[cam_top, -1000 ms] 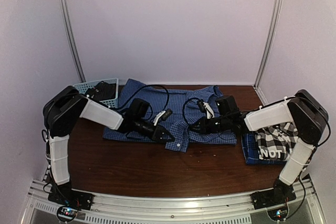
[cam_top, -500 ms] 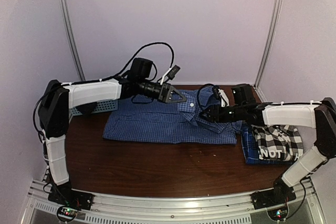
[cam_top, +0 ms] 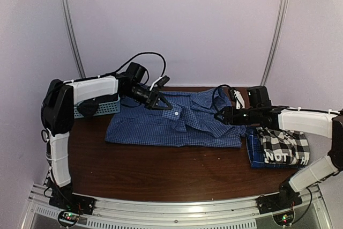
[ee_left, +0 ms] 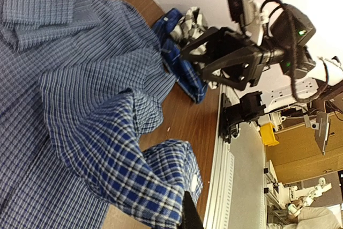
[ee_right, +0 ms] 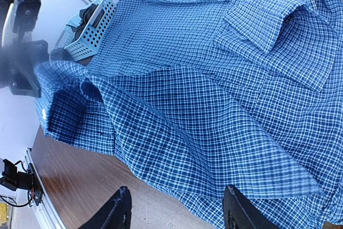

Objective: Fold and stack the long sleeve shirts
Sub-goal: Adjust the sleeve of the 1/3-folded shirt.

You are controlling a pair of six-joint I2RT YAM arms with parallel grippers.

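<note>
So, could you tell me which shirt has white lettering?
The black-and-white plaid shirt, folded at the right; the blue fine-check shirt in the middle has none.

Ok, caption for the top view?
Left pincer holds up a fold of the blue check shirt; right pincer open above it.

Non-task items: basket, counter.
Light blue lattice basket is sitting at the dark wood counter's far-left corner.

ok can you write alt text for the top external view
Two robot arms work a blue check shirt spread on a brown table: the left gripper is shut on a raised fold of it, the right gripper open above its right end. A folded black-and-white plaid shirt lies far right, a light blue basket back left.
</note>
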